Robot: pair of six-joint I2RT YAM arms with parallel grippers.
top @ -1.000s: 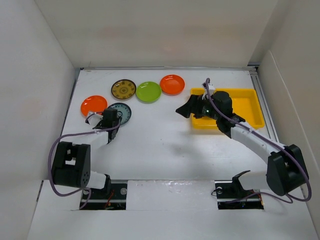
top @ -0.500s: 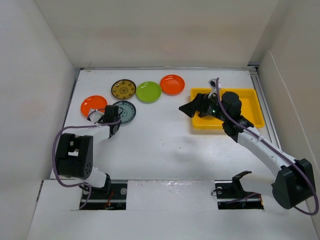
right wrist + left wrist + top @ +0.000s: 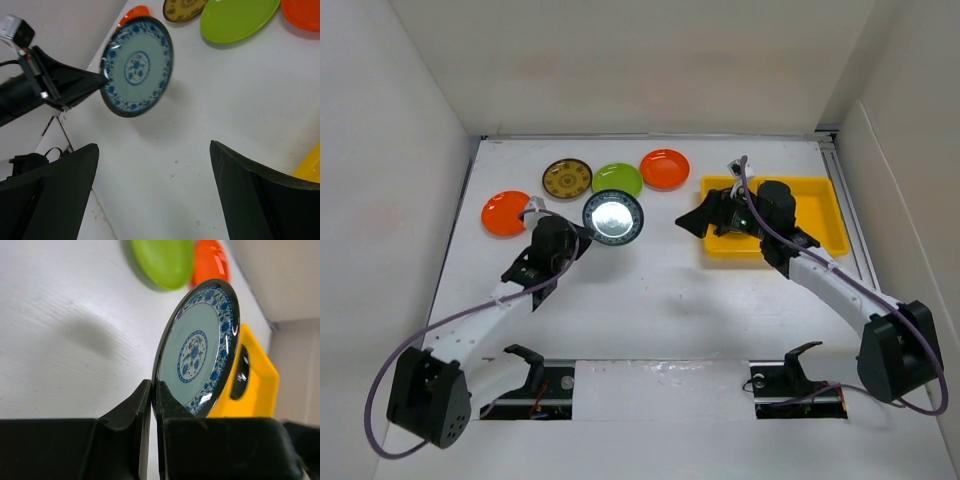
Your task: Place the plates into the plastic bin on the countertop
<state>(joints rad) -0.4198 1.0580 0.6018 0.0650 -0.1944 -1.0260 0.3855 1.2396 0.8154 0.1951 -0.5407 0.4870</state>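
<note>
Lifted off the bench (image 3: pixel 650 290) since a second ago and swung rightward: teal patterned plate (image 3: pixel 613 217), pinched by its rim in the fully closed left gripper (image 3: pixel 152 388), tilted face-up. Well left of the yellow plastic bin (image 3: pixel 820 215), with the right gripper (image 3: pixel 705 218), spread wide and empty, hovering between

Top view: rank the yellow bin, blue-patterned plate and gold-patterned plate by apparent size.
1. yellow bin
2. blue-patterned plate, but it is held up nearer the camera, so this is unsure
3. gold-patterned plate
</note>
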